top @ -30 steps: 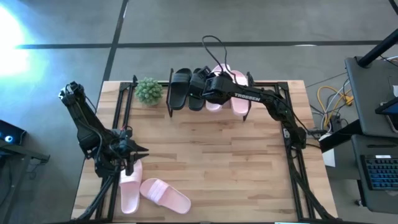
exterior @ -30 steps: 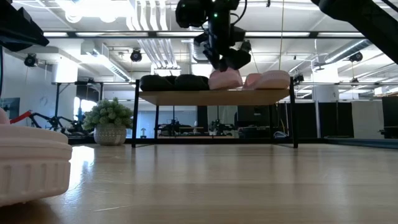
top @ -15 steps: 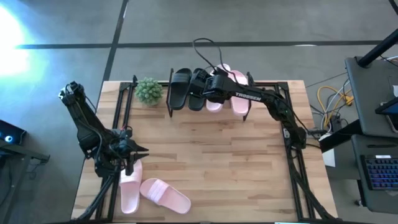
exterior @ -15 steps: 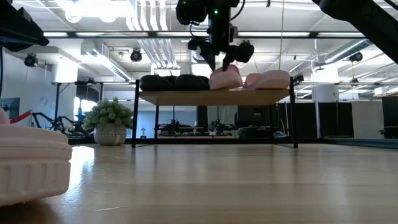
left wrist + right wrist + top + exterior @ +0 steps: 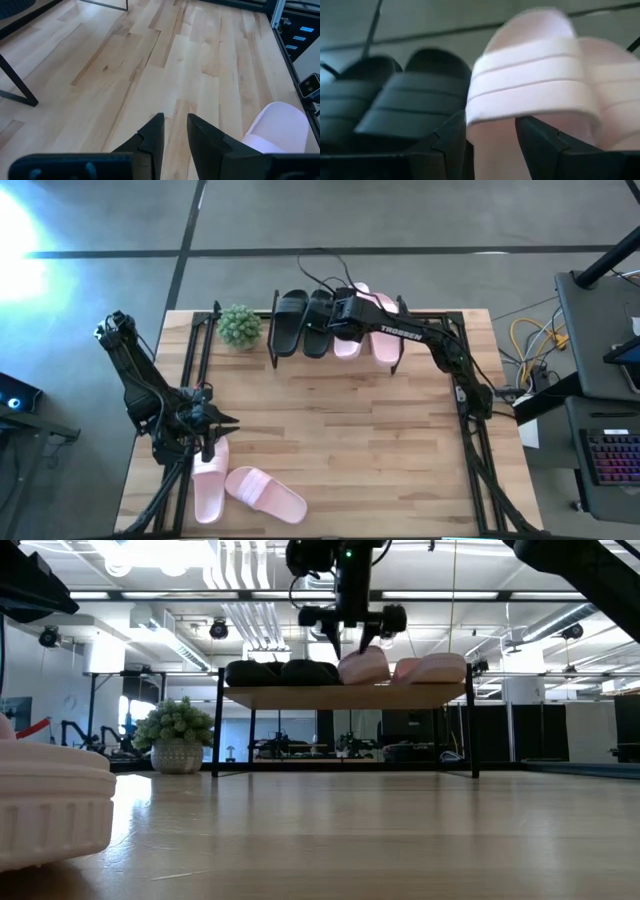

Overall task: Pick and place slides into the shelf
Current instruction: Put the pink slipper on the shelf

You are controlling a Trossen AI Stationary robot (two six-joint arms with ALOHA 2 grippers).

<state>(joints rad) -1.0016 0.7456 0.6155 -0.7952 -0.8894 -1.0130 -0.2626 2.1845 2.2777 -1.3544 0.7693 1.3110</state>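
Observation:
My right gripper (image 5: 345, 308) (image 5: 350, 635) hangs open just above the shelf (image 5: 340, 695), its fingers on either side of the heel end of a pale pink slide (image 5: 530, 85) (image 5: 362, 665) without touching it. That slide lies slightly tilted on the shelf's top plank. Beside it are a second pink slide (image 5: 386, 330) and two black slides (image 5: 290, 320) (image 5: 318, 325). Two more pink slides (image 5: 210, 480) (image 5: 265, 492) lie on the table near its near-left corner. My left gripper (image 5: 228, 421) (image 5: 175, 132) waits just above them, open by a narrow gap, with one pink slide (image 5: 277, 125) beside it.
A small potted plant (image 5: 239, 325) (image 5: 178, 735) stands on the table just left of the shelf. Black frame rails run along the table's left and right sides. The wide wooden middle of the table (image 5: 340, 430) lies between the shelf and the near slides.
My right gripper has opened a little wider at the pink slide, staying at about the same height. The slide stays on the shelf's top plank next to the black pair.

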